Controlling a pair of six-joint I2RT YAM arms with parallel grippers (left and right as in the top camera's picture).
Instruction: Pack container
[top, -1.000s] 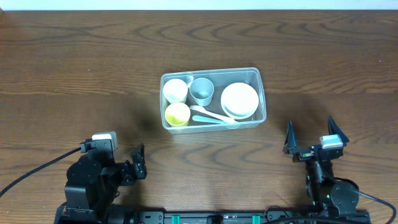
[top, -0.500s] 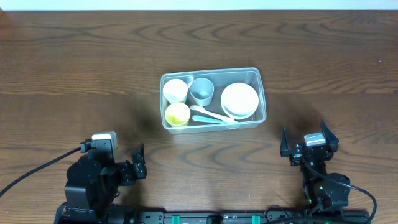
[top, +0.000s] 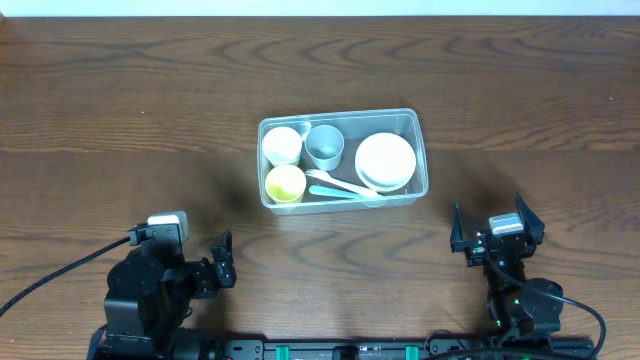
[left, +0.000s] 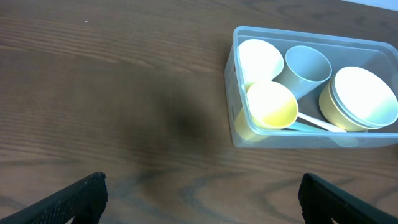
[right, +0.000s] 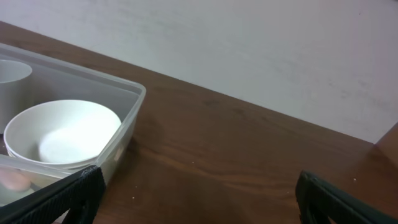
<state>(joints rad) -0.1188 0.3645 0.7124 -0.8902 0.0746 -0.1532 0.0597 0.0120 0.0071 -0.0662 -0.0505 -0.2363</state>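
Container (top: 338, 116): I see the clear tub standing on the wooden table (top: 120, 120), near the middle, with no lid on it.
Left side of the tub: a white cup (top: 282, 145) is at the far corner and a yellow cup (top: 285, 183) at the near corner, close beside each other.
Middle of the tub: a grey-blue cup (top: 324, 146) stands just beside the white cup. A white spoon (top: 335, 184) and a light blue spoon (top: 335, 193) lie along the near wall.
Right side of the tub: a white bowl (top: 385, 161) sits on another bowl.
Left gripper (left: 200, 199): my wrist view shows its fingers spread wide, with nothing between them. It is at the near edge of the table, well apart from the tub.
Right gripper (right: 199, 196): its fingers are also spread wide and empty. It is near the table edge, to the right of the tub and not touching it.
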